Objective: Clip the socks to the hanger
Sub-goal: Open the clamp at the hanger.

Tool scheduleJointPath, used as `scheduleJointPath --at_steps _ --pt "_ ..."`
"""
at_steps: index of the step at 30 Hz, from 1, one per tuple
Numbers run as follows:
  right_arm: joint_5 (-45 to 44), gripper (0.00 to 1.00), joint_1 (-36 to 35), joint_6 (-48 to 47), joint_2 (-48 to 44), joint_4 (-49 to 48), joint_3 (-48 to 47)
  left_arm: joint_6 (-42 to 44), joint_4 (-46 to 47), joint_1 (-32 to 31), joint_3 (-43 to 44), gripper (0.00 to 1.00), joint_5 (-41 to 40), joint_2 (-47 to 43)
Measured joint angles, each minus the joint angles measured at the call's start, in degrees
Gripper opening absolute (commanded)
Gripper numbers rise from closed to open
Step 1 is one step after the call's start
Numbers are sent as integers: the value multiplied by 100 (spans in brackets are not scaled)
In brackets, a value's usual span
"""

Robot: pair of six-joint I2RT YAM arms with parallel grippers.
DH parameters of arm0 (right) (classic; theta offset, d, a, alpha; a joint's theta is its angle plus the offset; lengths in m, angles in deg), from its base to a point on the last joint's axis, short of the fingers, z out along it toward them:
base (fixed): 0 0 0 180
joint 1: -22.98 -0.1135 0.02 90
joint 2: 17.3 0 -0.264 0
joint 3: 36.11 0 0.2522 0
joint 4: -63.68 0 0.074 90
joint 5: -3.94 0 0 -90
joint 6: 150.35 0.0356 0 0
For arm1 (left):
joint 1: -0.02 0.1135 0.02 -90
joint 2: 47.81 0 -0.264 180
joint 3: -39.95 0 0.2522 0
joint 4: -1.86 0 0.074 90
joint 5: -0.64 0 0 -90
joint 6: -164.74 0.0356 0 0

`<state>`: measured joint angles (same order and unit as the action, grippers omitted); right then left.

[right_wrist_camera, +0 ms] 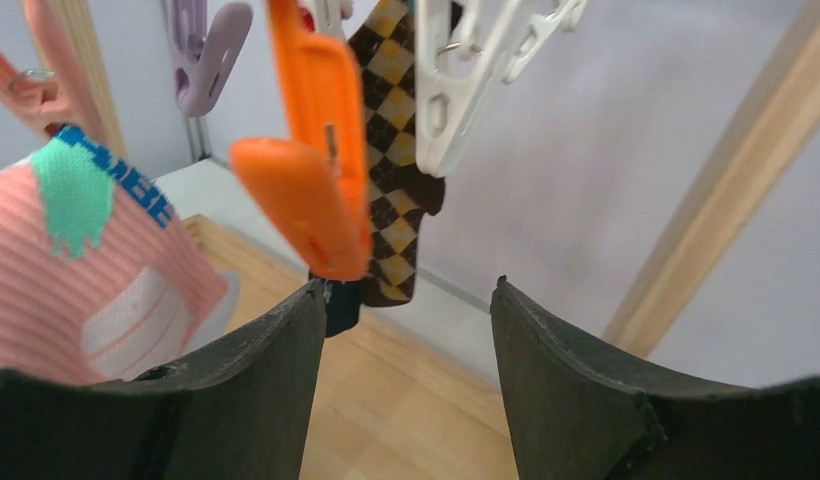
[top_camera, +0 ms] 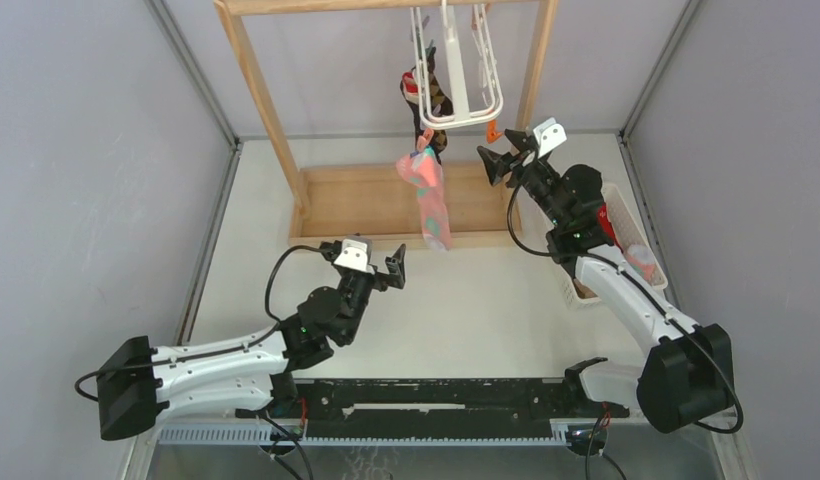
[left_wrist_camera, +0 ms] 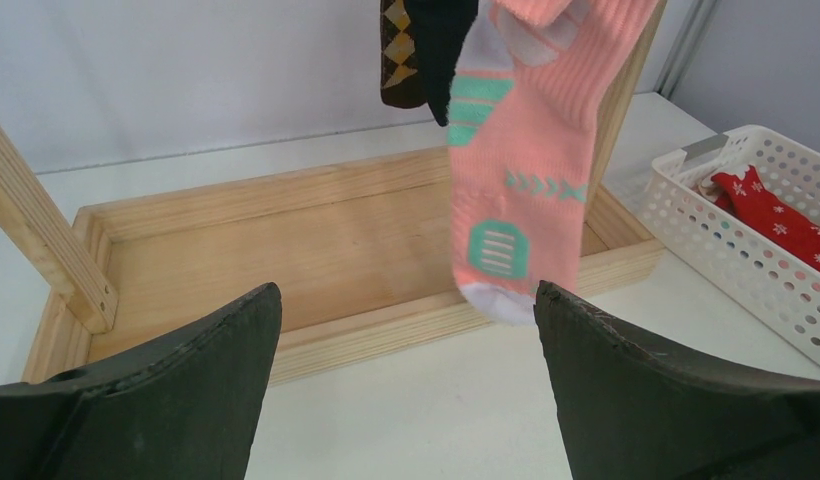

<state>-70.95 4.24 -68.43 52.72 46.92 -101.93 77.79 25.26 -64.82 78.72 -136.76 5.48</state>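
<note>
- A white plastic rectangular drying frame [top_camera: 456,90] is seen hung by its hook from the top bar of a tall wooden rack [top_camera: 254,85], at the far side of the white table [top_camera: 466,320].
- A pink ribbed sock with teal marks [top_camera: 427,195] is held by its top edge in a clip of the frame and hangs down over the rack's shallow wooden tray base [top_camera: 366,205].
- A brown-and-cream checked sock [right_wrist_camera: 391,150] and a dark sock [left_wrist_camera: 441,50] are also clipped to the frame, just behind the pink one.
- A red sock with white snowflakes [left_wrist_camera: 776,215] is left lying in a white perforated plastic basket [left_wrist_camera: 716,250] at the right of the table.
- The right gripper [right_wrist_camera: 406,295] is raised to the frame's lower right corner, with its jaws set well apart and nothing gripped between them.
- An orange plastic clip [right_wrist_camera: 311,170] dangles just above the tip of that gripper's left finger; whether the two are touching cannot be settled from the blurred close view.
- The left gripper [left_wrist_camera: 406,300] is held low over the table in front of the tray, fully spread and empty, and is pointed at the toe of the pink sock, well apart from it.
</note>
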Motion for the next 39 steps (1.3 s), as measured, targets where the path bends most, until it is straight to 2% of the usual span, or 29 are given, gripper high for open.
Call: scheduleJointPath --at_steps 18,23,30,36,39 --pt "407 68 -129 101 144 -214 -7 0 -4 0 0 99 15 251" --pt "446 56 -131 173 144 -358 -17 0 -4 0 0 99 15 251" --pt "525 48 -72 343 164 -544 -120 2 -4 0 0 99 15 262" --pt "603 29 -15 435 164 -614 -125 2 -7 0 0 99 17 321" --pt "603 13 4 487 164 -608 -125 2 -13 0 0 99 17 332"
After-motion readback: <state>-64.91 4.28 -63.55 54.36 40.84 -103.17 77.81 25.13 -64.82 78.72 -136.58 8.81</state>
